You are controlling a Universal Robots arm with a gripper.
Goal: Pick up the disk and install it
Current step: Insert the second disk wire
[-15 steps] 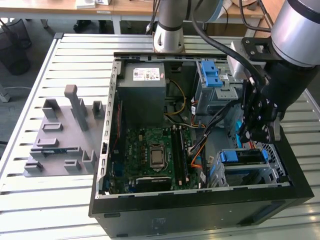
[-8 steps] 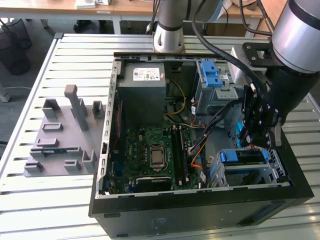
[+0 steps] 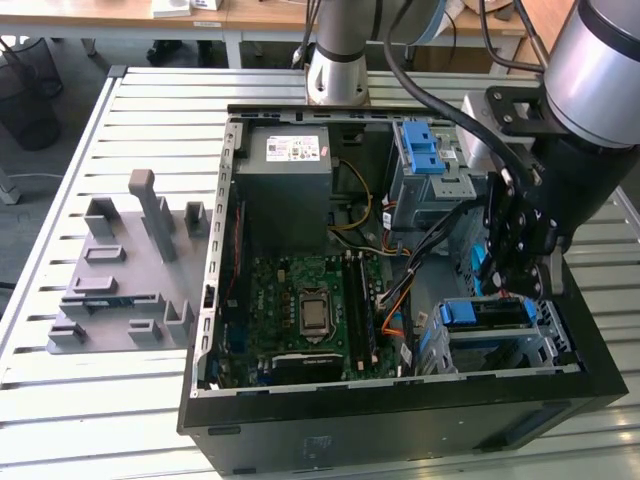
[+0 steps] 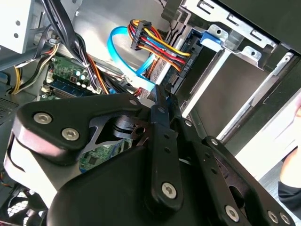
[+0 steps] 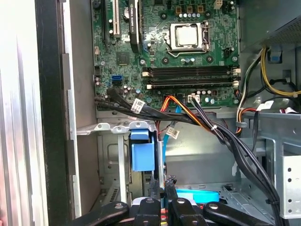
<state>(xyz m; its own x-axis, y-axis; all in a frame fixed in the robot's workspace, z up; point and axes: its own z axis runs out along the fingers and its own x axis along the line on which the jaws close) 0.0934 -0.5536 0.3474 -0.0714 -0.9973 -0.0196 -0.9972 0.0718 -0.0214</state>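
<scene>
A: Pincer (image 3: 522, 262) low over the drive-cage corner of the open computer case (image 3: 400, 420), on the exterior view's right. In both wrist views the 2 fingers (image 5: 162, 188) sit close together, a narrow gap apart, with nothing between them.

B: And the disk?

A: Disk (image 3: 490, 315) lies in the drive cage (image 3: 555, 345) directly beneath the pincer, blue carrier bracket (image 3: 462, 312) toward the motherboard. Flat, long axis running across the cage, as far as I can judge.

B: Touching?

A: Close above it; contact I cannot confirm. The first wrist view shows a blue strip (image 5: 197, 195) just past the fingertips, likely the carrier edge.

B: Around that?

A: Blue latch piece (image 5: 141, 153) on the cage wall beside the fingers. Cable bundle (image 5: 221, 136) crossing from the motherboard (image 3: 310, 310). Second bay with a blue bracket (image 3: 420, 150) further back, beside the grey power supply (image 3: 295, 160).

B: Outside the case?

A: Grey fixture plate (image 3: 125, 275) on the slatted tabletop (image 3: 100, 410), well apart.
</scene>
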